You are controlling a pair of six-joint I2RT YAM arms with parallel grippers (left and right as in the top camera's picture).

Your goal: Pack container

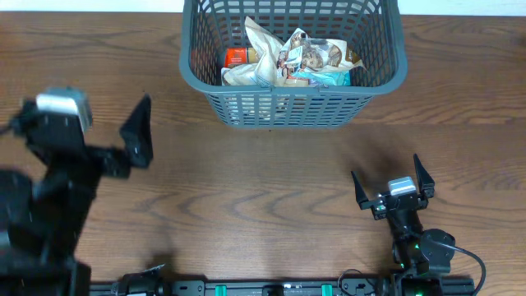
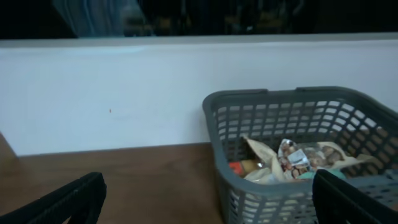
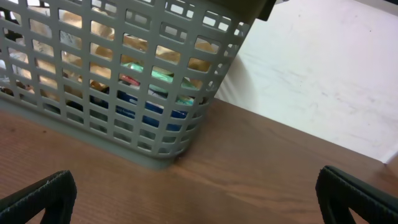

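The container point(image 1: 288, 107) is set upright on the wooden table point(image 1: 246, 189), at its far edge and about midway across, close to the white wall point(image 2: 124, 99). Several snack packets point(image 1: 296, 57) are heaped inside it. Crumpled pale wrappers with printed pictures are seen there, with an orange-red packet point(image 1: 237, 56) at the left side and a teal packet point(image 1: 329, 76) toward the right. In the right wrist view, something blue is seen through the lattice, low in the heap. The left pincer point(image 2: 208, 183) is held wide, with nothing between its fingers, above the table and well to the left of the container. The right pincer point(image 1: 386, 173) is likewise spread wide and empty. It is placed toward the table's near edge, on the right, with its fingers pointed toward the container's near right corner and kept apart from it.
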